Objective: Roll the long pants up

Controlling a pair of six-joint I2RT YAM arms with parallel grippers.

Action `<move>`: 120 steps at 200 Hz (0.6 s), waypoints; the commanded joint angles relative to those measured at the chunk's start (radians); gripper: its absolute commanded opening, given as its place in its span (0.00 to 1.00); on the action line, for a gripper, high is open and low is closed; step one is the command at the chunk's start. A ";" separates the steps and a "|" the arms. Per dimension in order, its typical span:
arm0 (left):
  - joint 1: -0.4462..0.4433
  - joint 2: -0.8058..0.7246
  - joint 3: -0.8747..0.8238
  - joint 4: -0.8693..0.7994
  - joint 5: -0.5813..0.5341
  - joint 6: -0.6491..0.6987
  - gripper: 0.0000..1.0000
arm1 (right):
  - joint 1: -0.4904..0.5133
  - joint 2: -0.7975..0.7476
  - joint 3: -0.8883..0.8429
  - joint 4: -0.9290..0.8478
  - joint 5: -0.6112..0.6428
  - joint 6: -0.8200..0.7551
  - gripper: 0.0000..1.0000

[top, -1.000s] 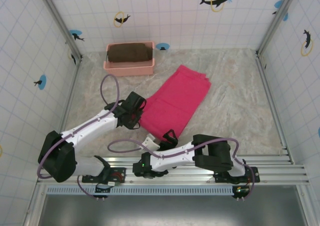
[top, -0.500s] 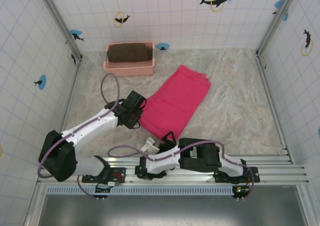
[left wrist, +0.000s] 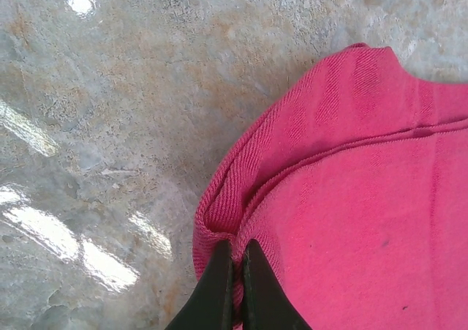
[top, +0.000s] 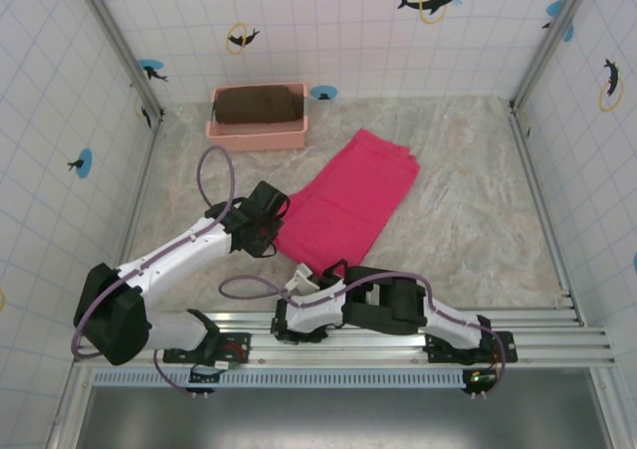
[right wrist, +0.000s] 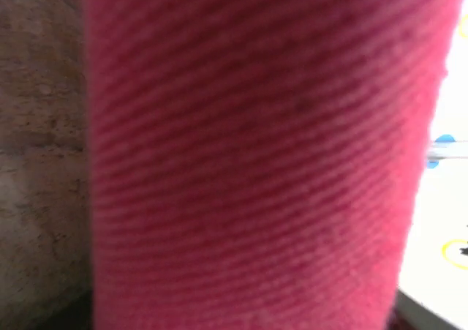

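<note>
While the long pants (top: 348, 205) are laid out as a flat folded strip on the table (top: 468, 200), their edge is gripped by the left gripper (top: 275, 232).

Seen from above, the strip is set on a diagonal in the middle of the table, its far end well apart from the pink basket (top: 257, 133), in which a dark brown cloth (top: 259, 103) is held. In the left wrist view, a raised fold of the pink hem (left wrist: 219, 224) is clamped between the two dark fingers (left wrist: 218, 290), which are pressed nearly together. The right gripper (top: 334, 270) is placed at the near corner of the pants; its jaws stand open, though how far and whether they are moving cannot be told, since blurred pink fabric (right wrist: 256, 162) is seen close against the right wrist camera.
</note>
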 commanded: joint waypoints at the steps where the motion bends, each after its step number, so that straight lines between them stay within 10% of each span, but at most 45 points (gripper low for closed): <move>1: 0.013 -0.023 0.030 -0.055 -0.041 -0.006 0.00 | -0.011 0.027 0.024 0.008 -0.012 0.022 0.52; 69: 0.016 -0.038 0.034 -0.084 -0.057 -0.011 0.00 | -0.014 0.003 0.014 0.036 -0.027 -0.010 0.00; 87: 0.018 -0.050 0.035 -0.084 -0.069 0.011 0.00 | -0.017 -0.062 -0.036 0.139 -0.074 -0.104 0.00; 106: 0.026 -0.058 0.048 -0.097 -0.083 0.049 0.72 | -0.028 -0.150 -0.109 0.266 -0.148 -0.199 0.00; 120: 0.034 -0.062 0.067 -0.132 -0.099 0.090 0.97 | -0.044 -0.214 -0.163 0.357 -0.219 -0.273 0.00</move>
